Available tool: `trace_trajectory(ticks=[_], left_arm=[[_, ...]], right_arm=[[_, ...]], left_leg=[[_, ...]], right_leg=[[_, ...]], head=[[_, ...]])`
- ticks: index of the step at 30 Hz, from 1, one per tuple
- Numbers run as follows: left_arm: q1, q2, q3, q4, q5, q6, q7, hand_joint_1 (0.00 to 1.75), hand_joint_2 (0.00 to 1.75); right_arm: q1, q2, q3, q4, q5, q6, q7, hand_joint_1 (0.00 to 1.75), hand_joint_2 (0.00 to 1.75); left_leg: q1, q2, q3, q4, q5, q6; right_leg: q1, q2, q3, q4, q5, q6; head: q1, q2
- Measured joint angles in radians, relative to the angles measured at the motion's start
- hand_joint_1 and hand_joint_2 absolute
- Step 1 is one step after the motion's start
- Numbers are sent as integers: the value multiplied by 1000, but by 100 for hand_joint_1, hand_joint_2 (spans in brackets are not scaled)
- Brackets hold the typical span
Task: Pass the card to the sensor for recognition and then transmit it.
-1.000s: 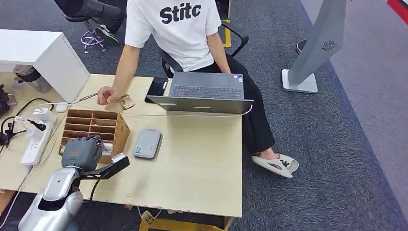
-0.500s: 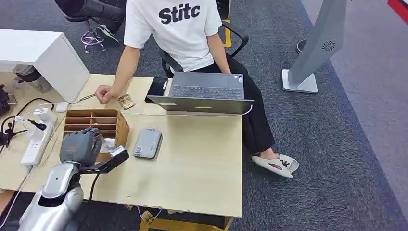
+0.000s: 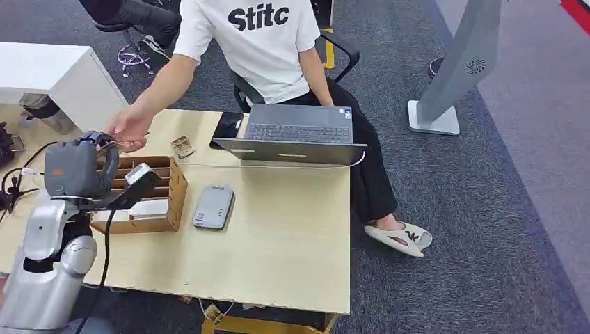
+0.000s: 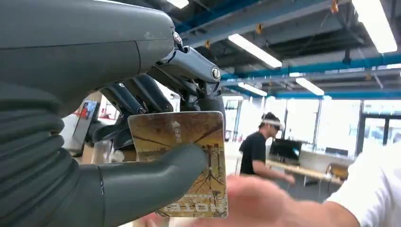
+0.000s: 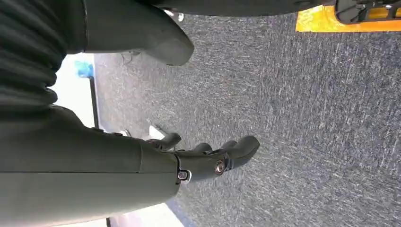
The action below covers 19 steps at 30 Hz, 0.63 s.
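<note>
Thumb and dark fingers (image 4: 189, 85) of left hand (image 3: 73, 169) pinching card (image 4: 182, 161), raised far-left, just beside person's hand (image 3: 129, 127). Right hand (image 5: 208, 158) loosely curled, empty, over carpet (image 5: 307, 118). Could slip if let go early. Pale wooden table (image 3: 278, 236), open office beyond.

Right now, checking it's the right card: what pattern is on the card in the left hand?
Tan-gold with dark branching lines, clearest in the left wrist view: card.
</note>
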Motion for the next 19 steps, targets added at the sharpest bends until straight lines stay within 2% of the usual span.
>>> trace_trajectory(ticks=[5,10,11,12,13,15,19], left_arm=[[-73,18,10,-2,-41,-12,29,175,175],[-139,22,10,40,-61,-1,36,175,175],[-142,21,10,44,-62,12,36,47,175],[-143,18,10,46,-62,28,34,7,175],[-142,13,10,48,-63,51,33,0,175],[-136,1,10,48,-74,119,24,0,175],[-103,-20,10,32,-86,185,10,0,175]], right_arm=[[-1,0,0,0,33,0,13,0,175],[-2,0,0,0,48,0,24,0,175],[-2,0,0,0,49,0,24,0,175],[-2,0,0,0,50,0,25,0,175],[-2,0,0,0,51,0,26,0,175],[-3,0,0,0,53,0,30,0,175],[-3,0,0,0,53,0,32,0,175]], left_leg=[[0,0,0,0,0,0],[0,0,0,0,0,0],[0,0,0,0,0,0],[0,0,0,0,0,0],[0,0,0,0,0,0],[0,0,0,0,0,0],[0,0,0,0,0,0]], right_leg=[[0,0,0,0,0,0],[0,0,0,0,0,0],[0,0,0,0,0,0],[0,0,0,0,0,0],[0,0,0,0,0,0],[0,0,0,0,0,0],[0,0,0,0,0,0]], head=[[0,0],[0,0],[0,0],[0,0],[0,0],[0,0],[0,0]])
